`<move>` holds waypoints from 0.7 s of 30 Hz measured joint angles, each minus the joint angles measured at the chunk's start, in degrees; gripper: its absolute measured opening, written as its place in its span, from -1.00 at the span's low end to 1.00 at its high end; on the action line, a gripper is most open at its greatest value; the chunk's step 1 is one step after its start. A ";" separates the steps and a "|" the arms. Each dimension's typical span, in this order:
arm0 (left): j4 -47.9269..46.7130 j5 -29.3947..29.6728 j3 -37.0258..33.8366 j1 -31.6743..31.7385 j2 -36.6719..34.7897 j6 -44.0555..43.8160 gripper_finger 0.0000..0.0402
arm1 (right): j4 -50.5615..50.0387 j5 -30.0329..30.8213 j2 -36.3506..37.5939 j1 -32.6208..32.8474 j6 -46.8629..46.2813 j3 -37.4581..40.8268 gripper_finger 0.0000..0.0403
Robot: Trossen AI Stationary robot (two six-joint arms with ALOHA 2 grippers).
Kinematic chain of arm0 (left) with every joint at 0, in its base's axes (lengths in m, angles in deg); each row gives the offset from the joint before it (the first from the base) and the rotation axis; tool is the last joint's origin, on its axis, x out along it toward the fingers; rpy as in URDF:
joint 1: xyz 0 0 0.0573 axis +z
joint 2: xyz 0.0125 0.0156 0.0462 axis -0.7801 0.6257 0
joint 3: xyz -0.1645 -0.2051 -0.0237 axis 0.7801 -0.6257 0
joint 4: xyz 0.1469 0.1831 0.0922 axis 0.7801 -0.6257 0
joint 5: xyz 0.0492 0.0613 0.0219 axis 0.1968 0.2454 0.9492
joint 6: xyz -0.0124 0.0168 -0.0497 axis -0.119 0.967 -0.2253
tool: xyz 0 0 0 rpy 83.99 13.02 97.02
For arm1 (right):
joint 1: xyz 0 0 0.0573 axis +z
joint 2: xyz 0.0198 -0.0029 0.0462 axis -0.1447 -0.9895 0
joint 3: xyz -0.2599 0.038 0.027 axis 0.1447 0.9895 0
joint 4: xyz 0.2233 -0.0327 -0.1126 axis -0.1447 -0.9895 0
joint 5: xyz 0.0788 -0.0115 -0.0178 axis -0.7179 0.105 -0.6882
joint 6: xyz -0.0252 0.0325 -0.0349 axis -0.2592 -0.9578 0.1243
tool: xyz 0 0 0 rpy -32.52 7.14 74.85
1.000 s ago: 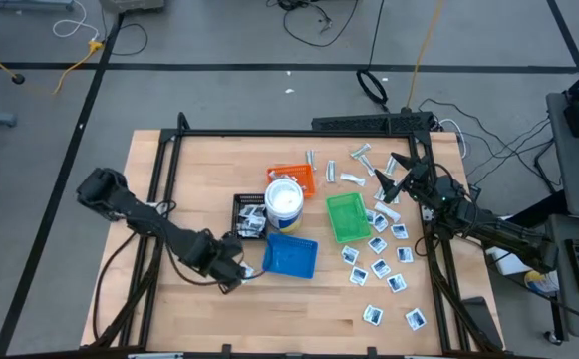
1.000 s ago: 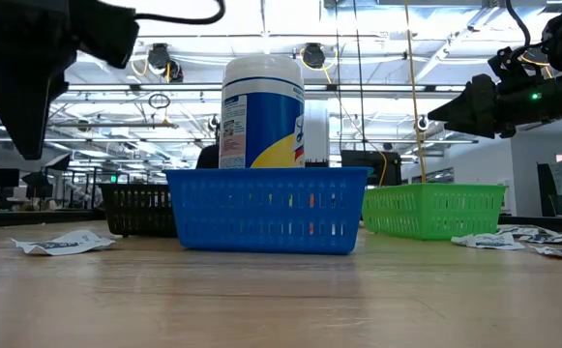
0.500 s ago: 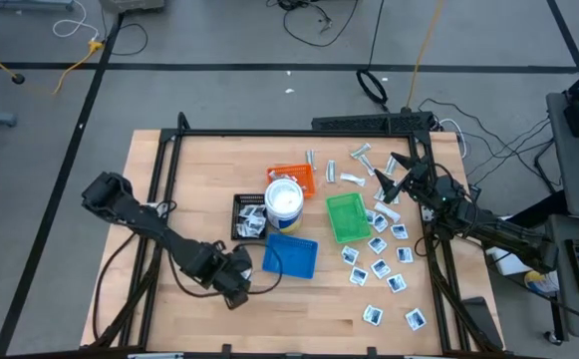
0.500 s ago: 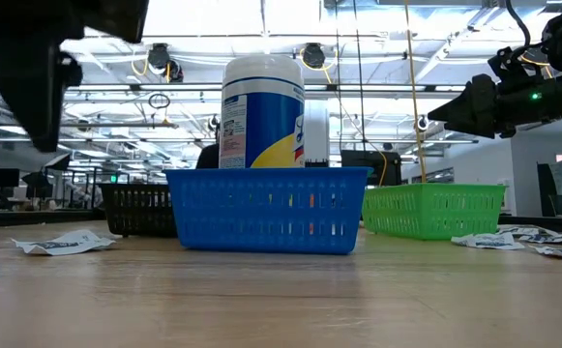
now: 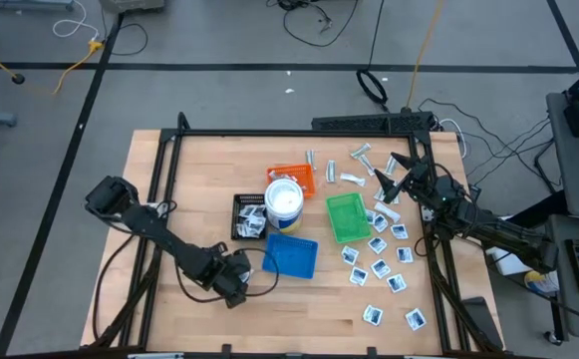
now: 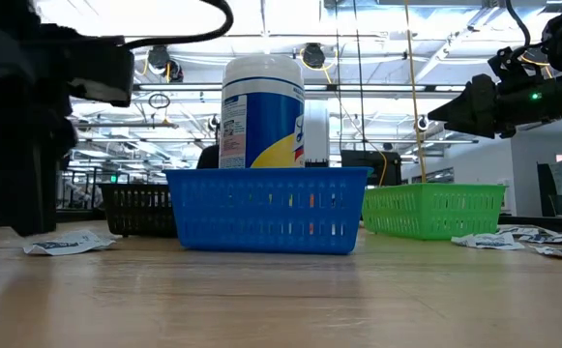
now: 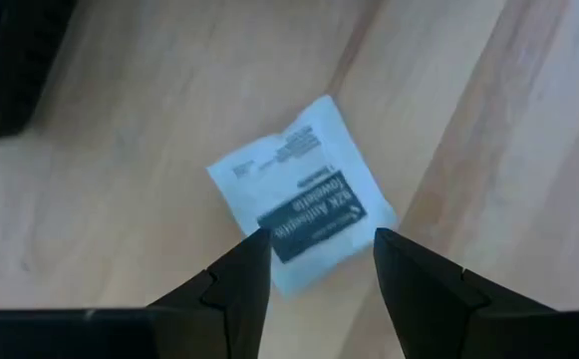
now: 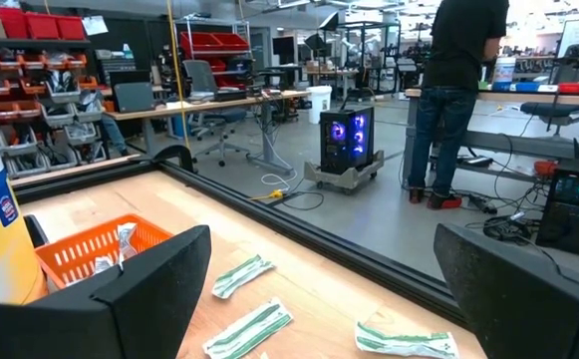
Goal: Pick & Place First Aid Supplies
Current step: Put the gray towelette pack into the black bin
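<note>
Lower now than a second ago, the left gripper (image 7: 314, 267) has swung down near the table's front edge, just left of the blue tray (image 5: 291, 256), and hangs over a lone white packet (image 7: 302, 207) lying flat on the wood. Its fingers stand part-open, straddling the packet's near edge and holding nothing. The right gripper (image 5: 391, 180) waits wide open and empty at the back right, above the scattered supplies (image 5: 381, 267). The packet is thin and flat, so the fingertips may skid over it or merely push it along the boards. It is a small square sachet, slightly crumpled, white with a dark-blue label band, sitting askew to the grain.
</note>
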 joint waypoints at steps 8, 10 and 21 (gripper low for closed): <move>3.26 1.20 -0.33 -1.37 4.81 6.72 -0.08 | 0.39 0.00 -0.04 0.00 0.01 -0.02 0.89; 2.98 1.10 -0.37 -1.57 4.85 7.16 -0.12 | 0.07 -0.02 -0.04 0.02 -0.01 -0.02 0.89; 2.51 -2.51 -0.41 -1.44 4.95 8.99 -0.93 | 0.29 -0.02 -0.09 0.01 0.01 -0.02 0.89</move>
